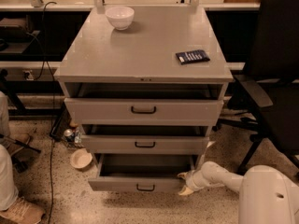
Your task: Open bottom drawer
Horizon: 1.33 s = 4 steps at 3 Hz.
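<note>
The grey cabinet point(145, 55) has three drawers. The bottom drawer point(117, 185) is pulled out farthest, its low grey front panel carrying a small black handle point(145, 187). Its dark inside shows above the panel. My gripper point(186, 183) is at the drawer's right front corner, low near the floor, on the end of my white arm point(219, 176) that reaches in from the lower right. The fingertips sit against the drawer's right end. The middle drawer point(145, 144) and top drawer point(144, 110) stand slightly out.
A white bowl point(120, 17) and a dark flat device point(192, 56) lie on the cabinet top. A black office chair point(273, 87) stands right. A small bowl point(81, 158) and can point(69, 134) lie on the floor left. A person's leg and shoe point(16, 204) are at far left.
</note>
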Each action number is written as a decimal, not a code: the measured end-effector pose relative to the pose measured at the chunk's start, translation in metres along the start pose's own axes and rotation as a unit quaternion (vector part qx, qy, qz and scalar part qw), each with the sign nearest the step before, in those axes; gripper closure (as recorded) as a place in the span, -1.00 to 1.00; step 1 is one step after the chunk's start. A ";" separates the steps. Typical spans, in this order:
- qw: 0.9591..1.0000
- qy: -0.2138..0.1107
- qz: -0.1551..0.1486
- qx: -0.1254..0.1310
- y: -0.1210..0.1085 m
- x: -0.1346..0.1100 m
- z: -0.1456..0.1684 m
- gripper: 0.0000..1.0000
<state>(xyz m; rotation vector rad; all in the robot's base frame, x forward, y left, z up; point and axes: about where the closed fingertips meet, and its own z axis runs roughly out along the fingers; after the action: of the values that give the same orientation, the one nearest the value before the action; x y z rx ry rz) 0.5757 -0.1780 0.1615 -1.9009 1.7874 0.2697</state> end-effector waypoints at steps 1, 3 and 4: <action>1.000 0.001 0.002 -0.002 0.003 -0.001 0.002 -1.00; 0.999 0.035 0.030 -0.020 0.029 -0.006 0.008 -1.00; 0.997 0.045 0.059 -0.022 0.041 -0.002 0.003 -0.51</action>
<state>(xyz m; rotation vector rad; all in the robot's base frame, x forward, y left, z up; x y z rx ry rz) 0.5361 -0.1752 0.1506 -1.8671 1.9722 0.2698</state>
